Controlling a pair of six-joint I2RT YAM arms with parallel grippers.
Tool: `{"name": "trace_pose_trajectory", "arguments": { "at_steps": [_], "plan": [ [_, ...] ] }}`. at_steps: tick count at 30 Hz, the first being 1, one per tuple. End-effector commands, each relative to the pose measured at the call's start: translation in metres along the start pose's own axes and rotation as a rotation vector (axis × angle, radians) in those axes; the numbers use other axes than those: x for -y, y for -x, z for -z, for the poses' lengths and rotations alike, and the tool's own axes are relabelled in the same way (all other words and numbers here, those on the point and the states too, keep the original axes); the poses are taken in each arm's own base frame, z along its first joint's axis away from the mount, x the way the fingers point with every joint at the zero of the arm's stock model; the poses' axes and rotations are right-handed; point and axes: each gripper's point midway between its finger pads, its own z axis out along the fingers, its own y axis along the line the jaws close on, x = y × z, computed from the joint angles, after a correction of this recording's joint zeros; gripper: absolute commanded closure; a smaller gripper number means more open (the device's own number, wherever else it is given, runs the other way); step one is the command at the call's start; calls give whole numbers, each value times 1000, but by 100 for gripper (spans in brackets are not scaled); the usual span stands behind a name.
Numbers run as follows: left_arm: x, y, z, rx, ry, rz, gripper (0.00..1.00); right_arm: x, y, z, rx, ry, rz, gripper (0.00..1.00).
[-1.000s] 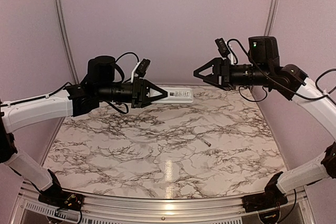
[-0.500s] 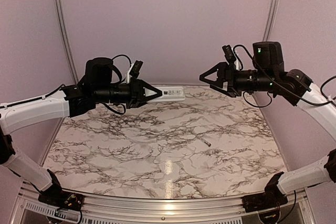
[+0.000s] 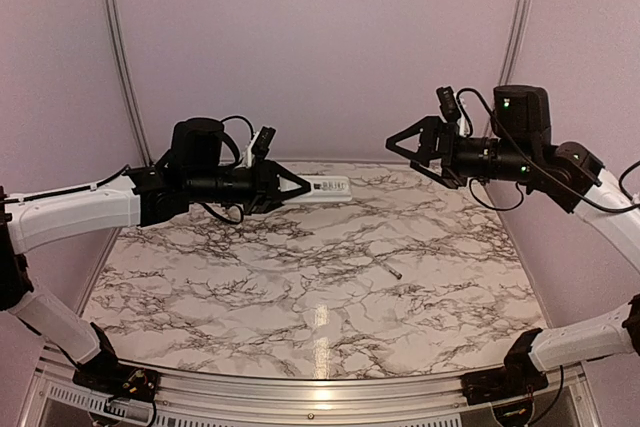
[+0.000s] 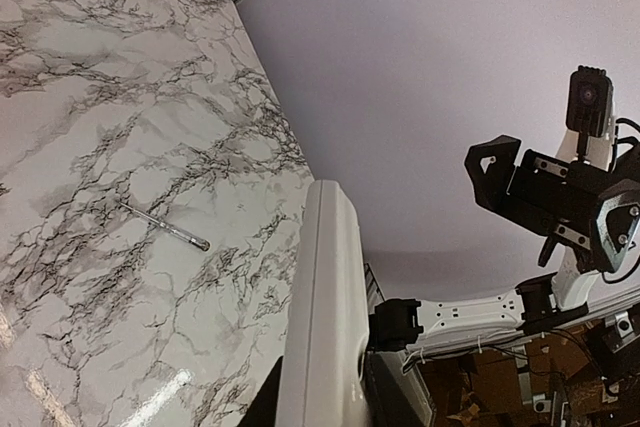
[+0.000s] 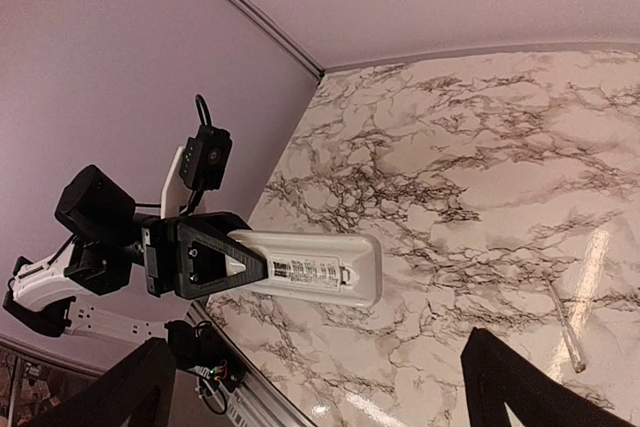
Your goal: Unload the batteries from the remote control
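Observation:
My left gripper (image 3: pixel 298 187) is shut on one end of the white remote control (image 3: pixel 328 187) and holds it level in the air above the far part of the table. In the right wrist view the remote (image 5: pixel 310 269) shows its labelled back, with the cover closed. The batteries are hidden. The left wrist view sees the remote (image 4: pixel 325 317) edge-on between my fingers. My right gripper (image 3: pixel 392 145) is open and empty, in the air to the right of the remote and pointing at it, with a clear gap between them. Its fingers (image 5: pixel 130 387) are wide apart.
A thin grey rod (image 3: pixel 389 267) lies on the marble tabletop (image 3: pixel 300 297) right of centre; it also shows in the left wrist view (image 4: pixel 165 227) and the right wrist view (image 5: pixel 565 327). Pink walls close in the back and sides.
My left gripper has drawn back a little to the left with the remote and turned it. My right gripper has moved to the right, so the gap between the two has widened.

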Motion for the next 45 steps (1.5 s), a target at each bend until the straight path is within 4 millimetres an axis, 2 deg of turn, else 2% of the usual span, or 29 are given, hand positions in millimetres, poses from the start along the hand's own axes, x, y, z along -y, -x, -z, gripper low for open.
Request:
{"name": "trace_pose_trajectory", "arguments": {
  "at_steps": [1,6,13,21,27,34,45],
  "plan": [
    [6,11,-6,23,-23,-13,100,-1,16,18,113,-23,-3,1],
    [6,13,-12,17,-17,-12,100,7,19,25,158,-53,-7,2],
    [7,14,-24,8,-12,-7,100,15,14,16,115,-90,6,2],
    [6,17,-36,-1,2,8,100,4,8,6,44,-35,85,2],
    [1,22,-40,15,29,23,100,4,-1,-6,-25,-39,73,2],
    [9,23,-48,13,10,27,100,-3,-18,-27,-93,-41,82,6],
    [16,16,-52,-8,-10,15,100,-3,-19,-49,-108,-65,78,11]
  ]
}}
